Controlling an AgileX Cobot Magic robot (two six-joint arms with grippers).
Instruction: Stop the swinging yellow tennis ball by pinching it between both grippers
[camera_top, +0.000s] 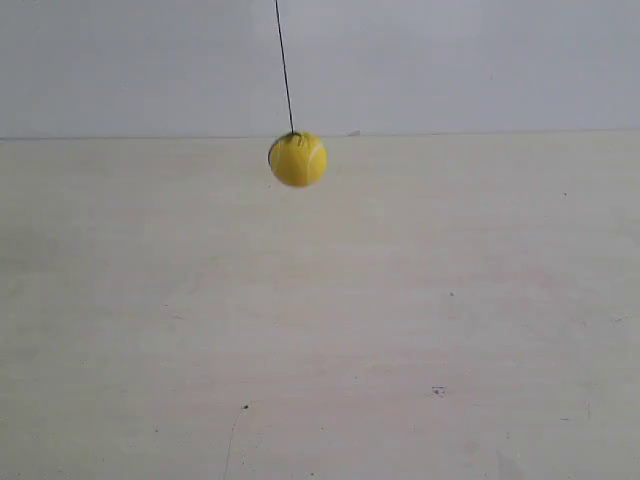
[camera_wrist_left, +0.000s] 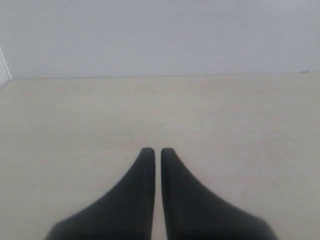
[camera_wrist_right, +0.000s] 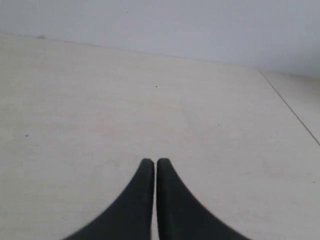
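The yellow tennis ball (camera_top: 298, 159) hangs on a thin dark string (camera_top: 284, 65) in front of the pale wall, above the light table, in the exterior view only. Neither arm shows in that view. In the left wrist view my left gripper (camera_wrist_left: 157, 150) is shut, its two black wedge fingers (camera_wrist_left: 142, 190) nearly touching with nothing between them. My right gripper (camera_wrist_right: 156, 161) is likewise shut and empty, seen in the right wrist view. The ball appears in neither wrist view.
A pale wooden tabletop (camera_top: 320, 330) spreads under the ball, meeting a grey-white wall (camera_top: 450, 60) at the back. A seam or table edge (camera_wrist_right: 290, 107) runs diagonally in the right wrist view. A few small dark specks (camera_top: 438, 391) dot the surface.
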